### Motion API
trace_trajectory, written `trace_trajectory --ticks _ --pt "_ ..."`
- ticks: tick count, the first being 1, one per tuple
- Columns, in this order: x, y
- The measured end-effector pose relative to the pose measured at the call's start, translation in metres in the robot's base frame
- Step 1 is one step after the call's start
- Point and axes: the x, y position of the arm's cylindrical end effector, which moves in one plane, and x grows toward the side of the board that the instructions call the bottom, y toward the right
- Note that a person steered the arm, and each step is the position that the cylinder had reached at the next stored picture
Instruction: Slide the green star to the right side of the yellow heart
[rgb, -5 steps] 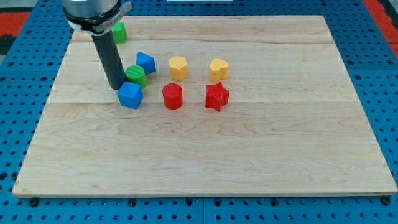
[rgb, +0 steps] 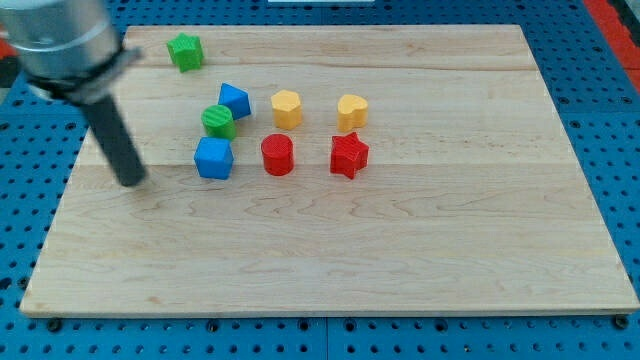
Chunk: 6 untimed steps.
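Note:
The green star (rgb: 185, 50) lies near the board's top left corner. The yellow heart (rgb: 352, 110) sits right of the middle, at the upper part of the board, far to the right of the star. My tip (rgb: 133, 182) rests on the board at the left side. It is well below the green star and left of a blue cube (rgb: 213, 158), touching no block. The rod looks blurred.
A green round block (rgb: 218, 121) and a blue pointed block (rgb: 235, 100) sit close together above the blue cube. A yellow hexagon (rgb: 287, 107) lies left of the heart. A red cylinder (rgb: 277, 154) and a red star (rgb: 348, 155) lie below them.
My tip has moved left and slightly down, away from the green round block and blue cube. The green star, earlier partly hidden by the arm, now shows fully.

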Motion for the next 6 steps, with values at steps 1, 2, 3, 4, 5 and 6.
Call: trace_trajectory --ticks 1,2,3,4,5,6 --pt "-0.09 -0.037" --pt "-0.176 -0.022" --pt "-0.188 -0.009" --pt "-0.209 0.085" --pt "-0.212 0.12" --pt "-0.227 0.074"
